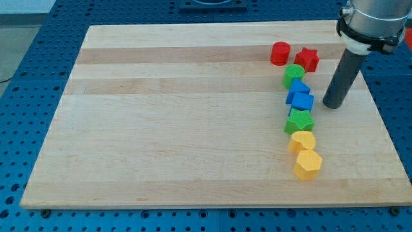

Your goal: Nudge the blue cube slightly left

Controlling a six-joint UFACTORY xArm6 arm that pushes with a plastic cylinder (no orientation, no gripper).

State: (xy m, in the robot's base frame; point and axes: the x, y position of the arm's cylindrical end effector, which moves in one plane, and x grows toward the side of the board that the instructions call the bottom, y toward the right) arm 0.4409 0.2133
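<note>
The blue cube (302,101) lies on the wooden board (193,116) at the view's right, in a column of blocks. A second blue block (297,88) touches it just above. A green cylinder (293,75) sits above that and a green block (299,121) sits just below the cube. My tip (333,105) rests on the board a short way to the right of the blue cube, not touching it.
A red cylinder (280,53) and a red star-shaped block (308,59) lie near the top right. Two yellow blocks (302,141) (308,165) end the column at the bottom. The board's right edge is close behind my tip.
</note>
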